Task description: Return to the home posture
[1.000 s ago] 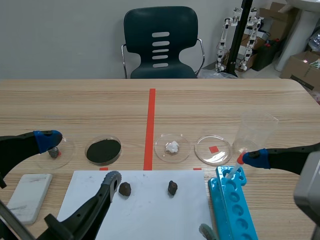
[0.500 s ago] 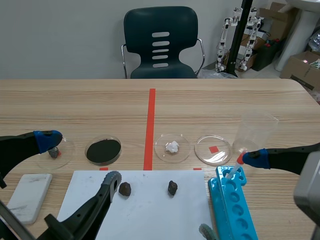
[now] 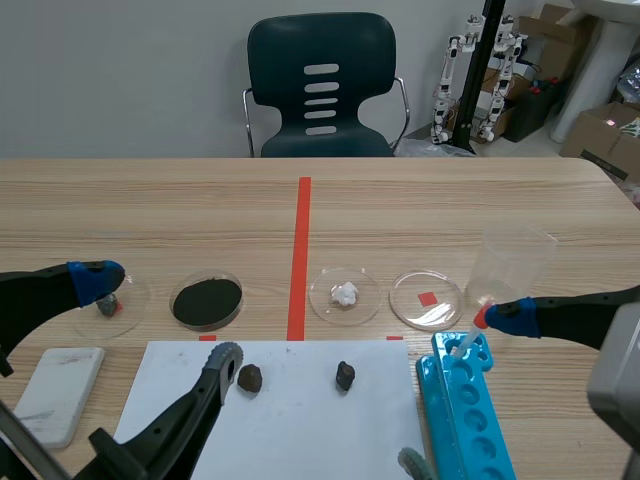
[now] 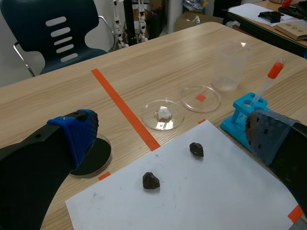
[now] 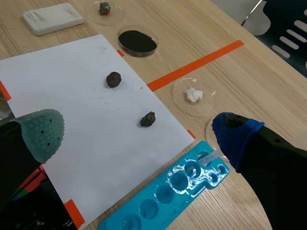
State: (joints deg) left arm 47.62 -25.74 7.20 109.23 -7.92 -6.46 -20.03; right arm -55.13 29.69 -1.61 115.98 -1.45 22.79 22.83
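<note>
Left hand (image 3: 160, 320) and right hand (image 3: 460, 390) hang spread, empty, over the tabletop's (image 3: 450, 210) near edge; homing seems nearly done, needing only slight settling clear of the rack (image 3: 470, 415).

A pale grey wall (image 3: 120, 70) is seen behind a light wood-grain counter (image 3: 150, 200), which is lit softly and evenly. A dark teal chair (image 3: 320, 85) with a slotted back and a chrome frame is set at the counter's far edge, facing it. To the chair's right, a black pole (image 3: 490, 50) is flanked by small white jointed figures (image 3: 447, 85). Cardboard boxes (image 3: 600, 135) are gathered on the floor (image 3: 535, 145) beside a white pedestal (image 3: 590, 60). In the left wrist view a second wooden table (image 4: 261, 24) is seen beyond the counter, with a book laid on it
</note>
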